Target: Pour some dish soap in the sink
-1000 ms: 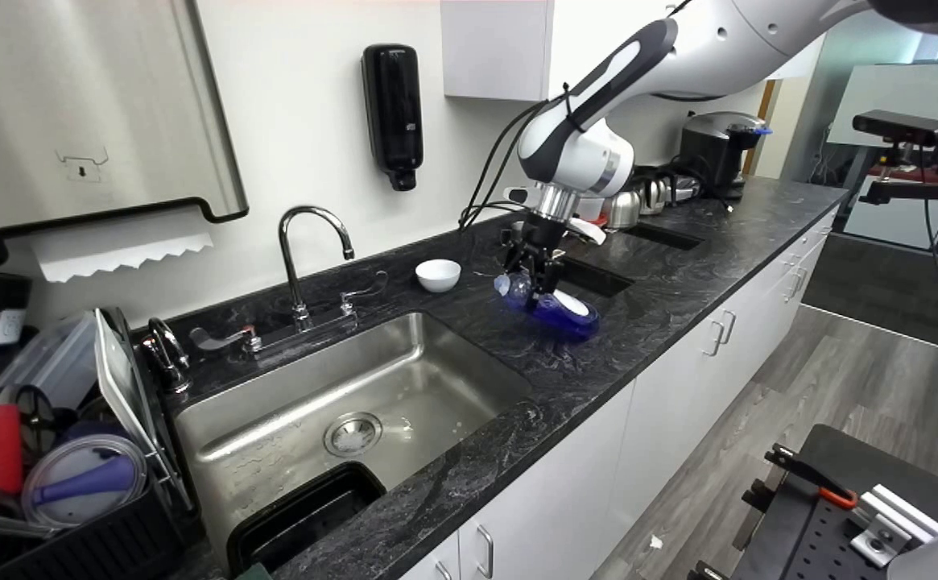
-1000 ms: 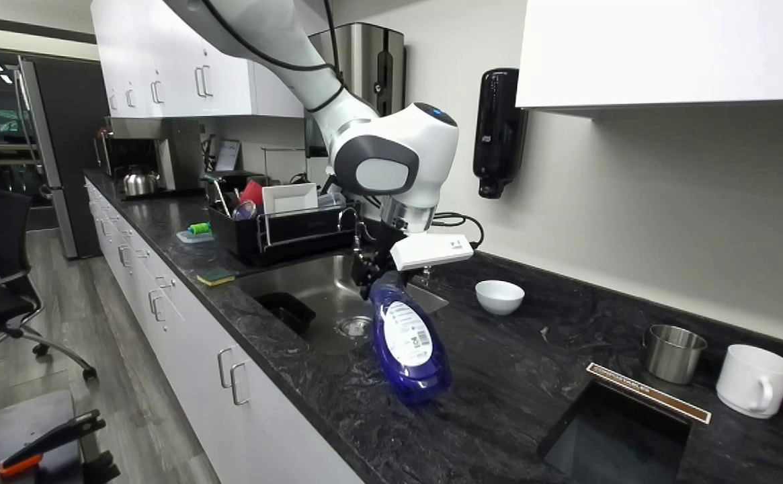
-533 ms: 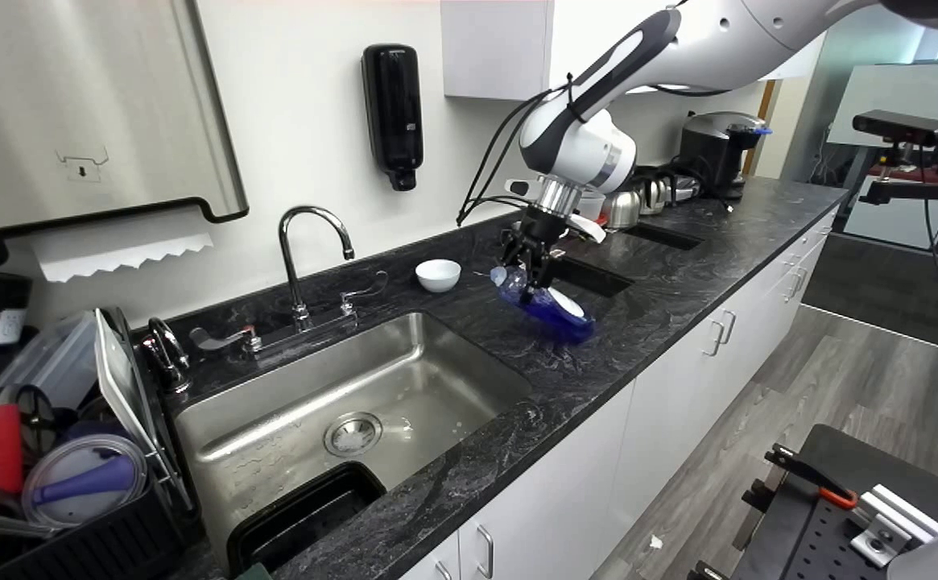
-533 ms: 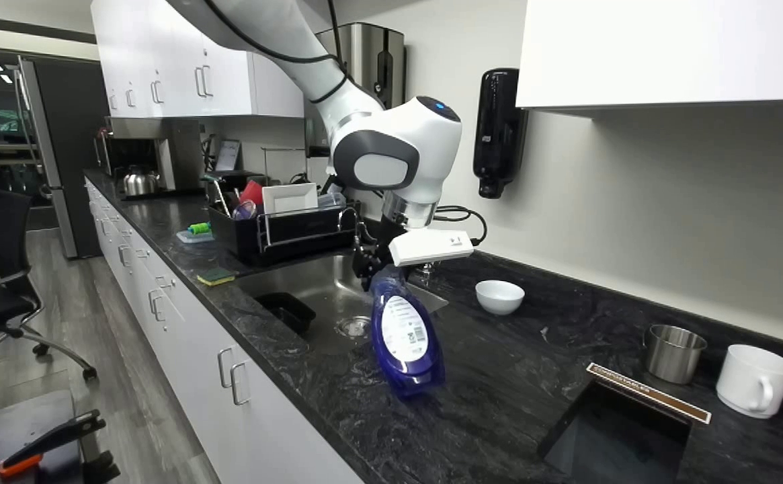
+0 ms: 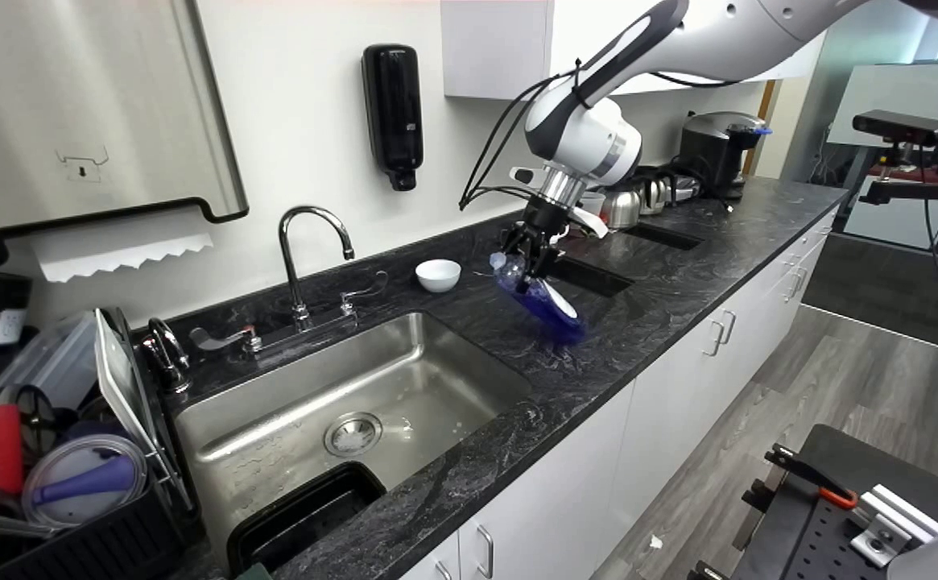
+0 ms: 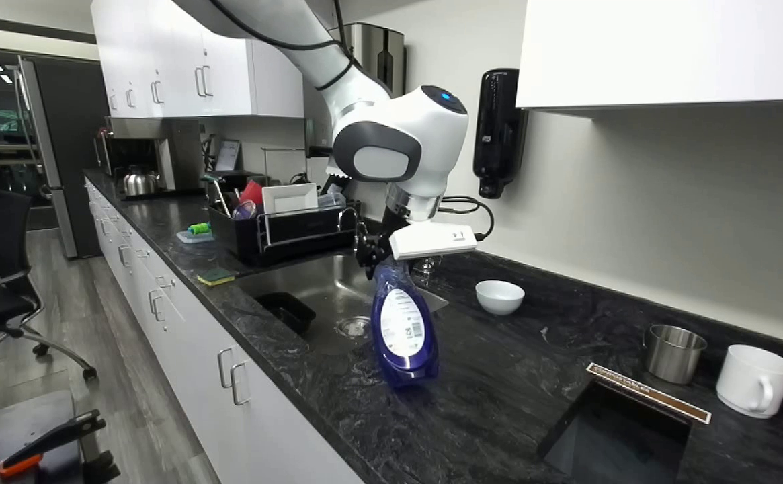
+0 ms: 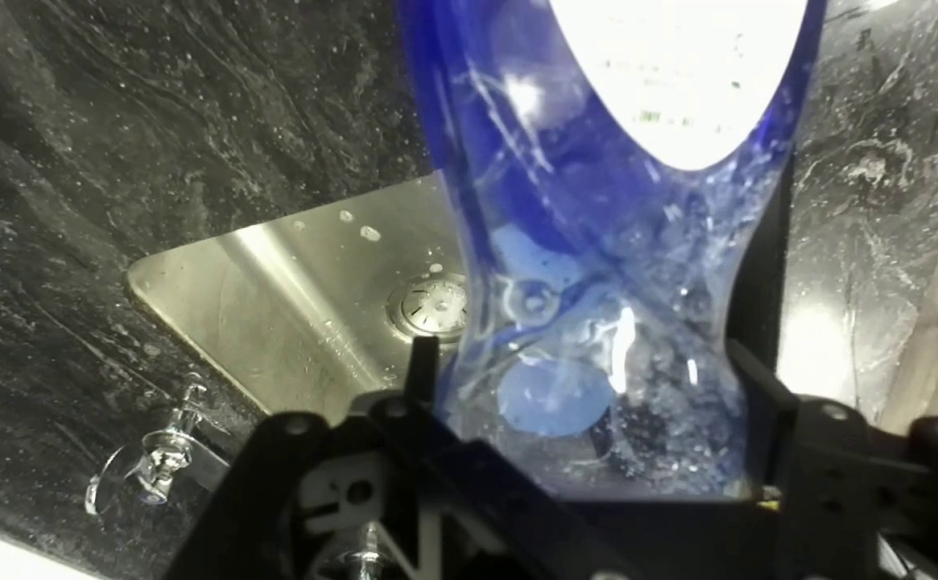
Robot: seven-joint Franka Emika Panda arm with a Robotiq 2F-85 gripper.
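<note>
The dish soap, a clear bottle of blue liquid with a white label and pale cap, shows in both exterior views (image 5: 553, 312) (image 6: 425, 356) and the wrist view (image 7: 485, 161). My gripper (image 5: 526, 278) is shut on the bottle's upper part, with a finger on each side in the wrist view (image 7: 587, 379). The bottle leans, cap up and toward the wall, base low over the counter right of the sink; I cannot tell if the base touches. The steel sink (image 5: 436, 395) also shows in an exterior view (image 6: 331, 289) and the wrist view (image 7: 291, 322).
A curved chrome faucet (image 5: 287, 258) stands behind the sink. A white bowl (image 5: 438, 275) sits near the wall. A black tub (image 5: 307, 515) is in the sink. A full dish rack (image 5: 114, 515) stands beyond it. A mug (image 6: 754, 380) and steel cup (image 6: 675, 353) stand by a counter opening (image 6: 623, 437).
The bottle has turned more upright in my grip. Its cap has risen and its base has swung slightly toward the sink. The wrist has tilted and risen slightly.
</note>
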